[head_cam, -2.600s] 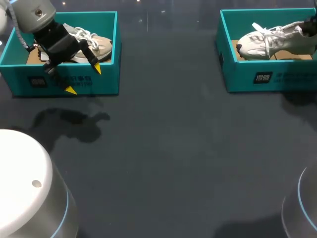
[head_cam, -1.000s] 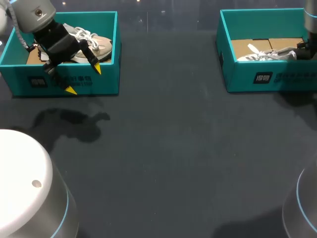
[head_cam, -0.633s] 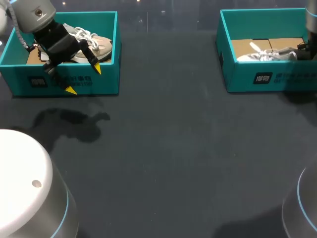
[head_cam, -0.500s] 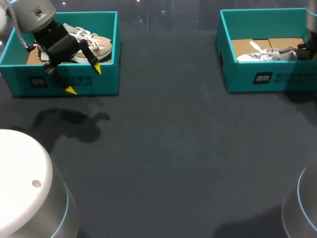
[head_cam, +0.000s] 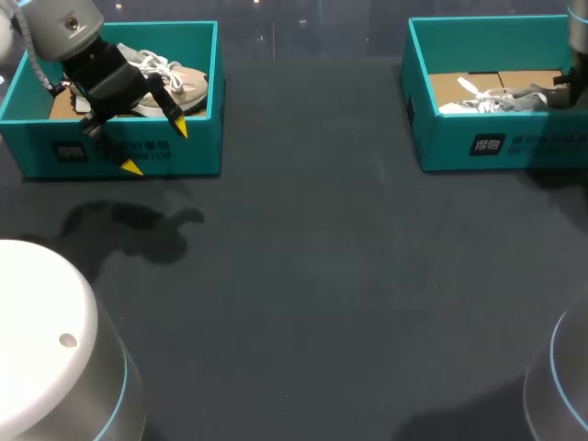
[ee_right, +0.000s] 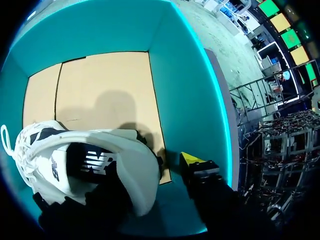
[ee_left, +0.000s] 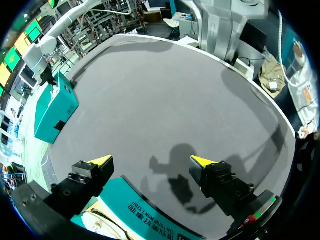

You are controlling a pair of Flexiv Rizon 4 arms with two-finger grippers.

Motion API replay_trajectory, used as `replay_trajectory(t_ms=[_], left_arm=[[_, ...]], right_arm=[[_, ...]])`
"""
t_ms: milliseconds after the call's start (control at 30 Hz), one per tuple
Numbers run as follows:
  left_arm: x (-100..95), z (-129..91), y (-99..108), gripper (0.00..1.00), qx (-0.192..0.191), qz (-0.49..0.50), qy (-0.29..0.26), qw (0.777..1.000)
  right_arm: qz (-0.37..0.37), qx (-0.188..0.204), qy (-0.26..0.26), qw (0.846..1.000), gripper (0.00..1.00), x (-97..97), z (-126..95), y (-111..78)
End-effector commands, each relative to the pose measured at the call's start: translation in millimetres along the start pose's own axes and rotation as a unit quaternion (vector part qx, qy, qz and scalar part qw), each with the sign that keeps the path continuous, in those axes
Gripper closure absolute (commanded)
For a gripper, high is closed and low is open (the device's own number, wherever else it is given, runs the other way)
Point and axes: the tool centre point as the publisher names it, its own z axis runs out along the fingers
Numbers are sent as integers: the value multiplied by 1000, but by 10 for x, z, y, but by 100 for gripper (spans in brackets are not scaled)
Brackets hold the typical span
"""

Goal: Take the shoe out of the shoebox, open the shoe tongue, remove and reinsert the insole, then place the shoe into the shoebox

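Two teal shoeboxes stand at the table's far corners. In the right box point(head_cam: 496, 142) a white shoe point(head_cam: 496, 103) lies low on the cardboard floor, and my right arm point(head_cam: 574, 83) comes down at its heel. My right gripper point(ee_right: 150, 170) straddles the heel of this shoe point(ee_right: 85, 155). One finger is inside the opening; the yellow-tipped finger point(ee_right: 192, 159) stands off the heel's outside, so it is open. My left gripper point(head_cam: 156, 147) hangs open and empty over the front wall of the left box point(head_cam: 202, 147), which holds a beige-white shoe point(head_cam: 175, 83).
Between the two boxes stretches the dark table top point(head_cam: 303, 257). In the left wrist view my left gripper point(ee_left: 150, 161) looks across it to the right box point(ee_left: 55, 105). The left box's front wall point(ee_left: 150, 215) lies just under the fingers.
The white shoe, earlier held up above the right box's rim, now lies down inside it. My right gripper's fingers have parted from the heel. The left arm has not moved.
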Motion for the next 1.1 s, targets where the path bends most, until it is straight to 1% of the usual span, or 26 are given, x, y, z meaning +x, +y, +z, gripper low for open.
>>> replay_trajectory(t_ms=[33, 67, 100, 167, 267, 367, 400, 500, 567, 667, 700, 867, 967, 1100], left_arm=[[1, -2, 3, 0, -1, 0, 1, 1000], [1, -2, 3, 0, -1, 0, 1, 1000], [1, -2, 3, 0, -1, 0, 1, 1000], [1, -2, 3, 0, -1, 0, 1, 1000], [1, -2, 3, 0, -1, 0, 1, 1000], [1, -2, 3, 0, -1, 0, 1, 1000], [1, -2, 3, 0, -1, 0, 1, 1000], [1, -2, 3, 0, -1, 0, 1, 1000], [1, -2, 3, 0, -1, 0, 1, 1000], [1, -2, 3, 0, -1, 0, 1, 1000], [1, -2, 3, 0, -1, 0, 1, 1000], [1, -2, 3, 0, -1, 0, 1, 1000], [1, -2, 3, 0, -1, 0, 1, 1000], [1, -2, 3, 0, -1, 0, 1, 1000]], right_arm=[[0, -3, 2, 1000, 49, -8, -97, 3], [-1, -1, 4, 1000, 43, -4, -107, 7], [-1, 0, 7, 1000, 40, 0, -116, 10], [-3, 3, 10, 1000, 35, 9, -123, 12], [-6, 9, 18, 1000, 34, 37, -121, 6], [-9, 17, 26, 999, 30, 64, -130, -10], [-10, 18, 30, 999, 28, 74, -154, -18], [-11, 21, 33, 999, 27, 89, -239, -37], [-10, 20, 38, 999, 24, 101, -315, -51], [-10, 17, 43, 999, 5, 120, -450, -74], [-10, 17, 43, 999, 0, 126, -494, -81], [-9, 7, 50, 999, 0, 176, -771, -145], [-6, 4, 64, 998, 0, 240, -944, -224], [-5, 2, 76, 997, 0, 313, -1123, -315]])
